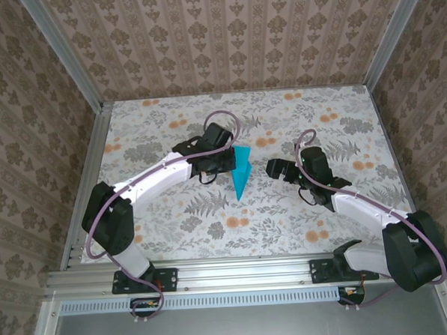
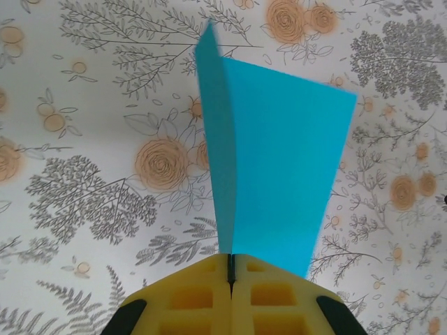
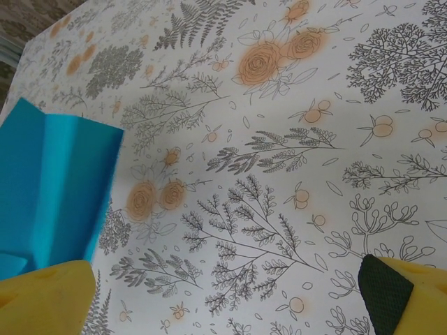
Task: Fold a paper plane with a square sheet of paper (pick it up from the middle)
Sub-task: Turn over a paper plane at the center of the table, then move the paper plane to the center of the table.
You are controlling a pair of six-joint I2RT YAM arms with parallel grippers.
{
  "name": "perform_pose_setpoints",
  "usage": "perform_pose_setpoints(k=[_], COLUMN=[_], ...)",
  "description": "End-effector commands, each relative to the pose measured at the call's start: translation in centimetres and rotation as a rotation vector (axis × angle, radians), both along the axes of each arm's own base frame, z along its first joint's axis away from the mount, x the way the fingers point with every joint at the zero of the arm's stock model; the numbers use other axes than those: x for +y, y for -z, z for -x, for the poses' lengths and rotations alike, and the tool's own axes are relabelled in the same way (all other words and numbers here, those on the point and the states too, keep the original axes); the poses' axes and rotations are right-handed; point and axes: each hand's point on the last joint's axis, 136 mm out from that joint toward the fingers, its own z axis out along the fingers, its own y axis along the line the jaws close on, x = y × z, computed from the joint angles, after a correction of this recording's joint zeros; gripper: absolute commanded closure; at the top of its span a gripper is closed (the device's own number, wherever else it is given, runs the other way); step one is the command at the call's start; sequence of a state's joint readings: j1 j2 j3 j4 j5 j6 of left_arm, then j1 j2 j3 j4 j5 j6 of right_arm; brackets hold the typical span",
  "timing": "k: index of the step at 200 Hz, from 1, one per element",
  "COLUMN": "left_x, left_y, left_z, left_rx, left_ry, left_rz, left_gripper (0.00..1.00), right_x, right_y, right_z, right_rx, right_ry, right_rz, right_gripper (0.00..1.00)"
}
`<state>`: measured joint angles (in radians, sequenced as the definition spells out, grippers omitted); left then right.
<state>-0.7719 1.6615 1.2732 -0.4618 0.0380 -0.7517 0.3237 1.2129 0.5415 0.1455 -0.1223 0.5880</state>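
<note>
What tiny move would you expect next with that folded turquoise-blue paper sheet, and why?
Probably the open right gripper eases toward the folded turquoise-blue paper sheet to take its free edge: the left gripper is shut on the sheet's fold, and the right one hangs beside it, apart.

The table (image 1: 212,228) wears a pale covering printed with grey ferns and orange roses. An aluminium rail (image 1: 236,270) runs along its near edge
</note>
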Motion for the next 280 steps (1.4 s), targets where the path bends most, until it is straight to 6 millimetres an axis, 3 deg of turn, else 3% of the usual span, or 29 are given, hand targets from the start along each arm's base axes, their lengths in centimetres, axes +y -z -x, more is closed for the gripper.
perform_pose_setpoints(k=[1,24,70,93,123,130,155,235,280], left_x=[-1.5,-2.5,-3.4,-3.1,-2.5,-2.3,-1.6,-0.1,-0.1], left_y=[-0.4,0.9,3.4,4.7,6.9,7.3,8.7,9.4,9.5], left_z=[-1.2,-1.7,-2.7,-3.0,-2.8,-2.8,-2.4,-1.9,-1.9], left_rx=[-0.018,0.018,0.065,0.084,0.121,0.13,0.15,0.153,0.158], left_ry=[0.066,0.078,0.08,0.062,0.034,0.028,0.008,-0.017,-0.017], left_rz=[0.155,0.253,0.358,0.381,0.383,0.383,0.357,0.331,0.332], left_gripper=[1.0,1.0,1.0,1.0,1.0,1.0,1.0,1.0,1.0], right_x=[1.1,1.5,2.5,3.1,4.8,5.1,6.7,11.6,12.2], right_y=[-1.6,-1.9,-0.6,0.0,0.9,2.1,3.3,4.6,4.9], right_z=[-0.3,-0.2,-0.3,0.0,0.6,0.8,1.3,1.3,1.4], right_rx=[-0.048,-0.012,0.125,0.178,0.238,0.28,0.334,0.396,0.407], right_ry=[-0.042,-0.054,-0.079,-0.067,-0.082,-0.078,-0.097,-0.216,-0.222], right_rz=[-0.068,-0.092,-0.049,0.003,0.037,0.062,0.098,0.128,0.163], right_gripper=[0.0,0.0,0.13,0.15,0.26,0.28,0.35,0.63,0.65])
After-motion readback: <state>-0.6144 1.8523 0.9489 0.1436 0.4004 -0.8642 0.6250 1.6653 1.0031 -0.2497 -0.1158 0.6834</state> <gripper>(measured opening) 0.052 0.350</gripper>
